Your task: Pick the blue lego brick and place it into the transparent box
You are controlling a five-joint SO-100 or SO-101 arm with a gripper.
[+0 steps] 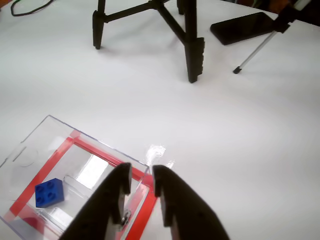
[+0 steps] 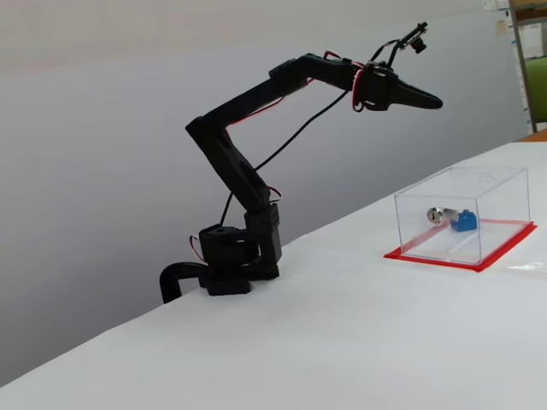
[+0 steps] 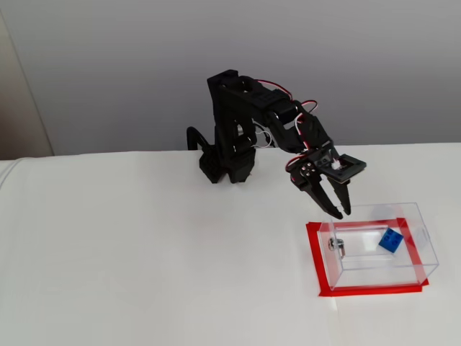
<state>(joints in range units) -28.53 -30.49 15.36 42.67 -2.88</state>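
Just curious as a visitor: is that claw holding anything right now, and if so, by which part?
Nothing. The claw is empty above the transparent box; the blue lego brick lies inside.

Lab-like room, plain grey wall point(image 2: 102, 128), white table point(image 3: 144, 252), tripod legs point(image 1: 185, 35)

The blue lego brick point(image 3: 390, 241) is seen lying inside the transparent box point(image 3: 374, 246), toward its right end, well apart from the silver lock cylinder point(image 3: 337, 246) on the left wall. The gripper point(image 3: 342, 210) is held above the box's left rear edge, jaws slightly parted, nothing held.
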